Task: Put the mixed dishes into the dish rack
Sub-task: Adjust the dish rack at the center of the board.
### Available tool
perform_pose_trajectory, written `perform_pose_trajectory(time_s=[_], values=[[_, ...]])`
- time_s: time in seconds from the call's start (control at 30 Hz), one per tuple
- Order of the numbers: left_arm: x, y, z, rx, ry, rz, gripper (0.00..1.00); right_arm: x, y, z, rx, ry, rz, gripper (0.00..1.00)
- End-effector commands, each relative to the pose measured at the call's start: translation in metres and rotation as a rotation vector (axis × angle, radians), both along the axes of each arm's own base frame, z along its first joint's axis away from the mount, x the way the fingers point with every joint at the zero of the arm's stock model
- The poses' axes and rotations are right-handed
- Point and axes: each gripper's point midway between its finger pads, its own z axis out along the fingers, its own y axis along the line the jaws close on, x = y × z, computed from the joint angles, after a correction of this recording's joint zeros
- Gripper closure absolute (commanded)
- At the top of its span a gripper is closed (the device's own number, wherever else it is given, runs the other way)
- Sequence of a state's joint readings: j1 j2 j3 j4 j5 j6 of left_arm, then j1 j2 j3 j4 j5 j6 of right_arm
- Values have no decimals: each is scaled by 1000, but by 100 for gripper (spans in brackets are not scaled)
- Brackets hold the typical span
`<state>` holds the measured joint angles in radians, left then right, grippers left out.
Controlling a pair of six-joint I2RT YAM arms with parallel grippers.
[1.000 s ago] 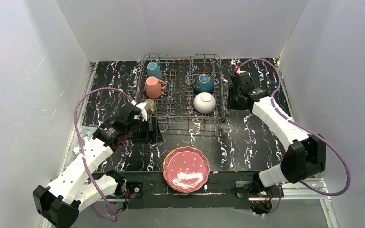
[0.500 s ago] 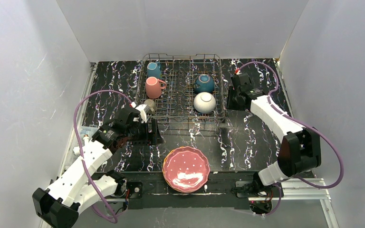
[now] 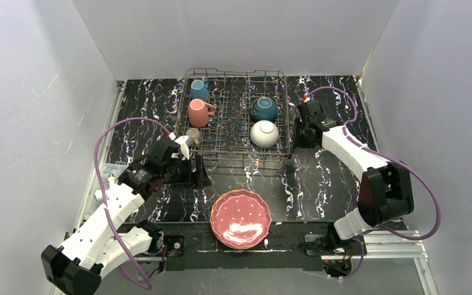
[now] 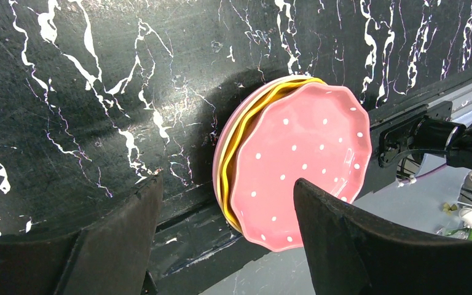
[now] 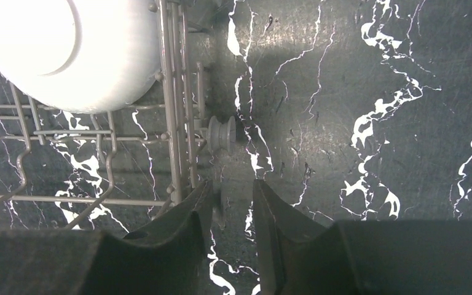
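Observation:
The wire dish rack (image 3: pixel 236 147) stands at the back centre. It holds a teal mug (image 3: pixel 199 90), a pink mug (image 3: pixel 200 113), an olive-grey mug (image 3: pixel 193 136), a dark-blue bowl (image 3: pixel 263 109) and a white bowl (image 3: pixel 264 133). A pink dotted plate (image 3: pixel 241 216) tops a stack with orange rims at the near edge. My left gripper (image 3: pixel 196 173) is open and empty, left of the stack; the pink plate (image 4: pixel 301 166) shows between its fingers (image 4: pixel 123 233). My right gripper (image 3: pixel 299 134) is just outside the rack's right wall (image 5: pixel 173 123), its jaws a narrow gap apart and empty (image 5: pixel 232 182). The white bowl (image 5: pixel 55 49) is to its upper left.
A small grey roller (image 5: pixel 221 134) sticks out of the rack's right side, just ahead of my right fingers. White walls close in the table on the left, back and right. The plate stack overhangs the table's near edge (image 4: pixel 178 215).
My right gripper has moved down along the rack's right side. My left arm has shifted slightly. The dishes have not moved.

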<state>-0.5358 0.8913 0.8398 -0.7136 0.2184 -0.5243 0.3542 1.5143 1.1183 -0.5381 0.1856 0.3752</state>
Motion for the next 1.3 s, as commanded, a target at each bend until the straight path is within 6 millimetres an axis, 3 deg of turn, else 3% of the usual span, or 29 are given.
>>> perform_pose_trajectory(time_s=[0.0, 0.37, 0.63, 1.03, 1.13, 1.27], values=[[-5, 3, -3, 1, 15, -2, 24, -4, 1, 4, 27, -18, 6, 63], [-5, 3, -4, -2, 14, 7, 23, -33, 11, -7, 114, 24, 49, 66], [-5, 4, -1, -8, 8, 13, 23, -56, 22, -2, 178, 15, 89, 67], [-6, 4, 4, -17, -2, 22, 22, -92, 61, -5, 235, 44, 199, 68], [-7, 5, 5, -17, -5, 24, 22, -96, 70, 2, 247, 30, 226, 68], [-8, 7, 7, -13, -12, 28, 21, -94, 72, 26, 258, -23, 230, 67]])
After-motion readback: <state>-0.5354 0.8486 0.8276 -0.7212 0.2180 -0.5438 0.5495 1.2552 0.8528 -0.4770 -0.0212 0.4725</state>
